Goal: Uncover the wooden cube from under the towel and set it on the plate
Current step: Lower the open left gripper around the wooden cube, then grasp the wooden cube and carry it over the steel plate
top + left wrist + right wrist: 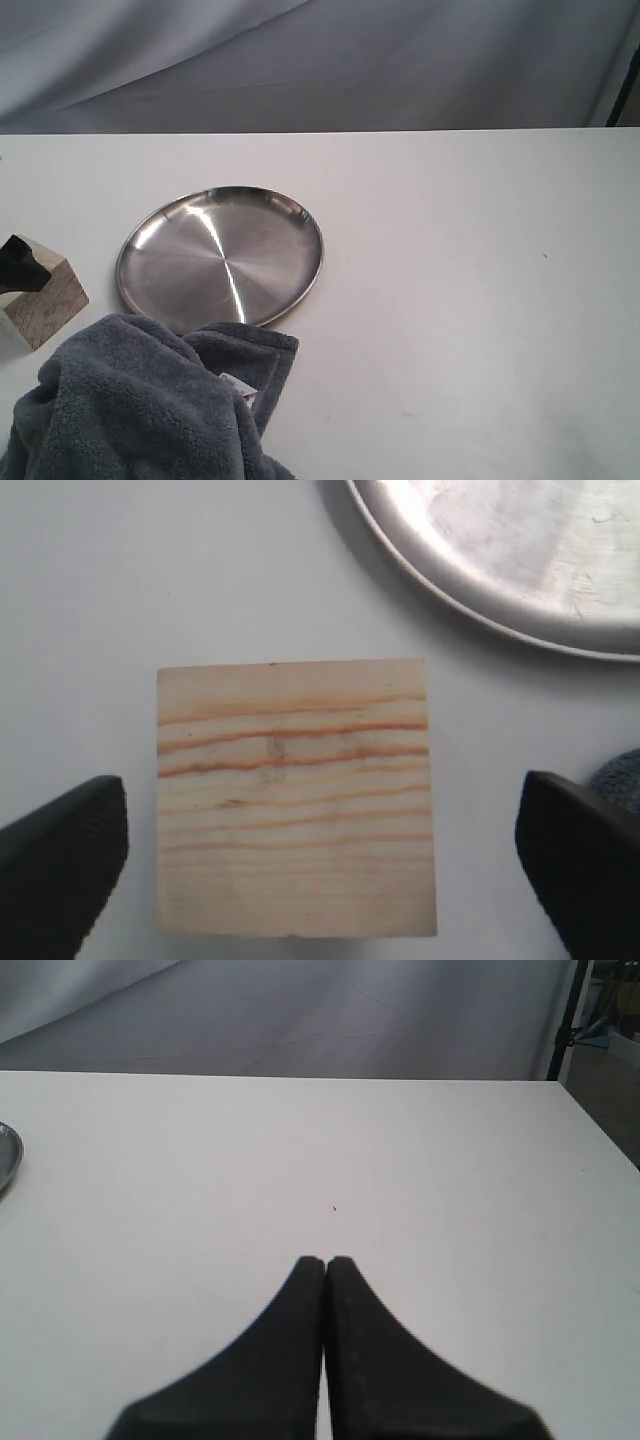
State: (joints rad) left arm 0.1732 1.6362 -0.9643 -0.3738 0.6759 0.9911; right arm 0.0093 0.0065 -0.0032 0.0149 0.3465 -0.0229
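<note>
The wooden cube (45, 295) stands uncovered on the white table at the far left, beside the plate (220, 255). In the left wrist view the cube (295, 795) lies between the two black fingers of my open left gripper (320, 855), with a gap of table on each side. One black finger (22, 262) shows at the cube's top in the exterior view. The towel (150, 400) is bunched at the front left, its white tag (238, 388) showing, and overlaps the plate's near rim. My right gripper (325, 1260) is shut on nothing above bare table.
The plate's rim (520, 620) passes close to the cube, and a bit of towel (615, 780) shows by one finger. The plate's edge (5, 1155) shows in the right wrist view. A grey cloth backdrop (320, 60) hangs behind the table's far edge.
</note>
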